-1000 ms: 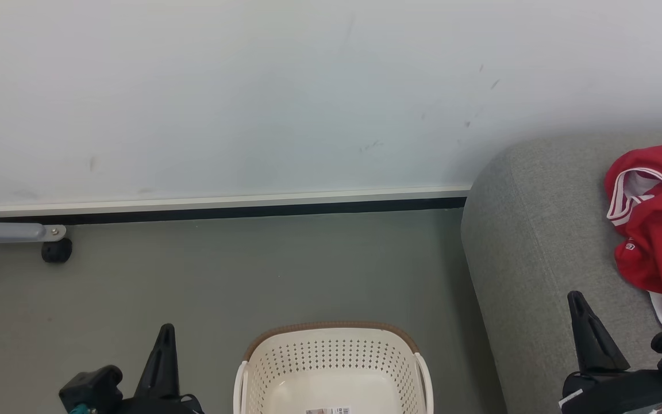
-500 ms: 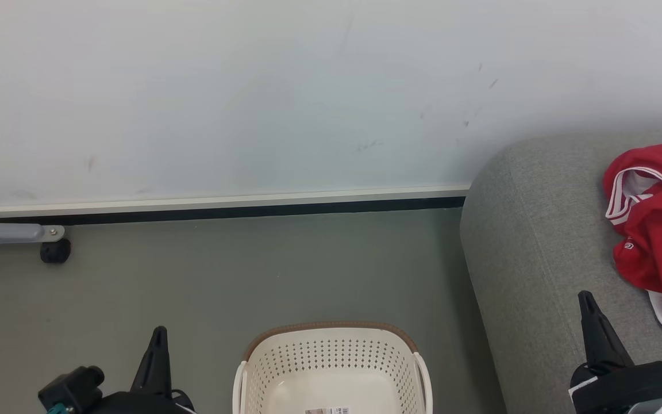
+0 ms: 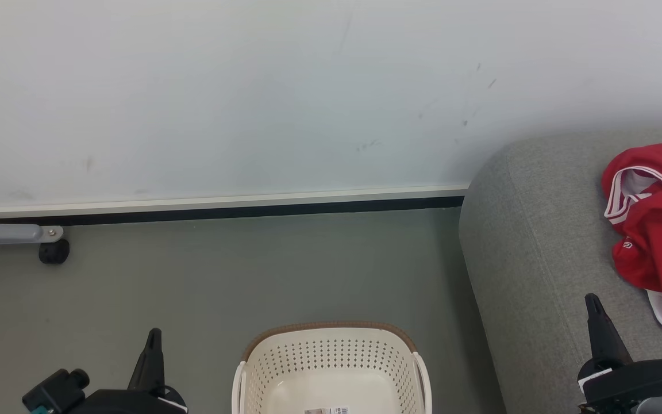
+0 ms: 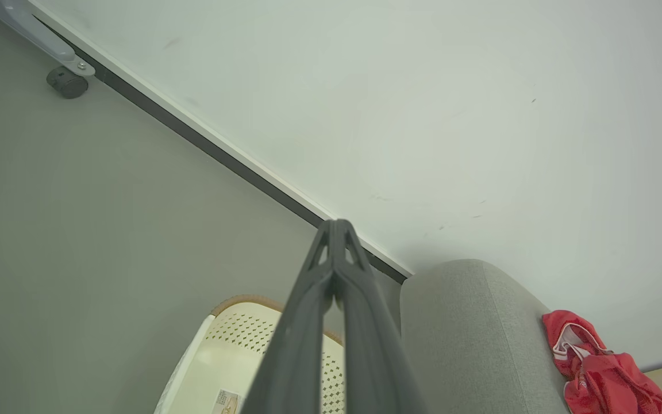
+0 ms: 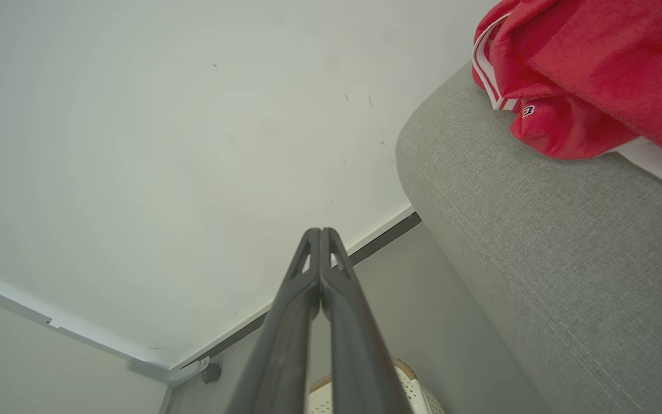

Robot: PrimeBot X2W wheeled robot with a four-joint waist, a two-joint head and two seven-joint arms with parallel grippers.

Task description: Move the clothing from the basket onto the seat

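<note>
Both my tools are pinched shut and hold nothing: the left tool at the lower left, the right tool at the lower right. I see the soft red clothing with white stripes crumpled at the right edge, on the grey woven seat. The holey cream plastic basket, with its round brown rim, sits bottom middle.
</note>
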